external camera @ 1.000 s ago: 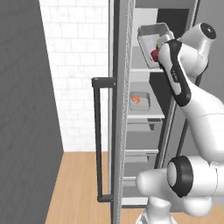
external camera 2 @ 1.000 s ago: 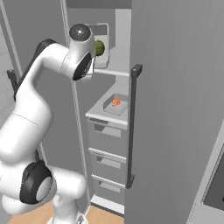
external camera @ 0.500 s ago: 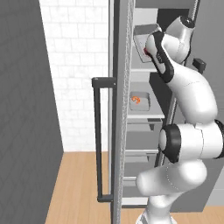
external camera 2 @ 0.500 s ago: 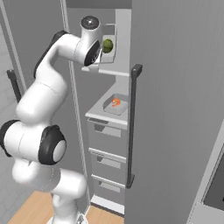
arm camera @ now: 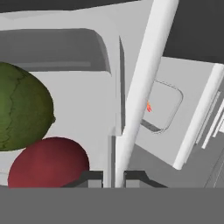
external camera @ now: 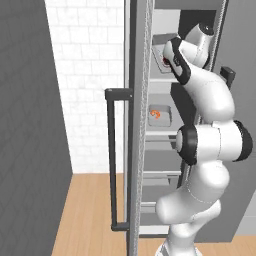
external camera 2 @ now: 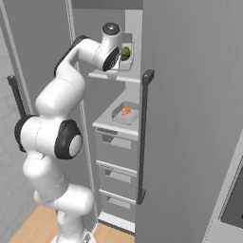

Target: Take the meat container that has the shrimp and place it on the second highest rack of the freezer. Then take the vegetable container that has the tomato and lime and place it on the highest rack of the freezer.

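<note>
Gripper (arm camera: 113, 177) clenched on the side wall of the vegetable tray (arm camera: 114, 87), its 2 tips pinching the thin rim. Inside the tray, the lime (arm camera: 22, 107) and tomato (arm camera: 48, 164) lie touching. The tray sits at the highest rack (external camera 2: 114, 76) of the open freezer (external camera 2: 190, 118), with the lime (external camera 2: 125, 53) visible at the arm's wrist. Below, the shrimp (external camera 2: 126, 111) rests in its own tray (external camera 2: 124, 115) on the second highest rack (external camera 2: 107, 124), above the grey drawers (external camera 2: 116, 142).
</note>
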Available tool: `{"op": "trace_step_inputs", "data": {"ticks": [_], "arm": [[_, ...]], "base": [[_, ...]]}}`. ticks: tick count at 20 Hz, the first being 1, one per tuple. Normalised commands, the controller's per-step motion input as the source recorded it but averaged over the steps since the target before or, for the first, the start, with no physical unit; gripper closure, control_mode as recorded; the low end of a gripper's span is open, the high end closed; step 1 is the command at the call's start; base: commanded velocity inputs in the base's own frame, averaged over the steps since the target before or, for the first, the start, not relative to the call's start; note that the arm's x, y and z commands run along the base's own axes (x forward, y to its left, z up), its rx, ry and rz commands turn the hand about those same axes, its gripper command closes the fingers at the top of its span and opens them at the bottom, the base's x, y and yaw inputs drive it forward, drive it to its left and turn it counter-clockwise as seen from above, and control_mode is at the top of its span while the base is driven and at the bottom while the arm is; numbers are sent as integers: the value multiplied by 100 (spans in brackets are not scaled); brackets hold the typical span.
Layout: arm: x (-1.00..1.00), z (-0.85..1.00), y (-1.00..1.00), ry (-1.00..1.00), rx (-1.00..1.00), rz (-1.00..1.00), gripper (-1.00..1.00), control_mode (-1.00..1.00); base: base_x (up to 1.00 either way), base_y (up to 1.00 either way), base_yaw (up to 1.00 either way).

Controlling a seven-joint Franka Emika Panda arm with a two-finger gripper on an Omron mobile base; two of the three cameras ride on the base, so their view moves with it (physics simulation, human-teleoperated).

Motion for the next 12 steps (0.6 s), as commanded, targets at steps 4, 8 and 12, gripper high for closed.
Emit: {"op": "trace_step_inputs", "data": {"ticks": [4,8,12], "arm": [[58,-36,-12,5,0,-4,100,-100],[51,-41,-10,7,0,-5,100,-100],[48,-14,-18,2,0,-4,100,-100]], "base": [[0,0,0],[0,0,0],[0,0,0]]}}
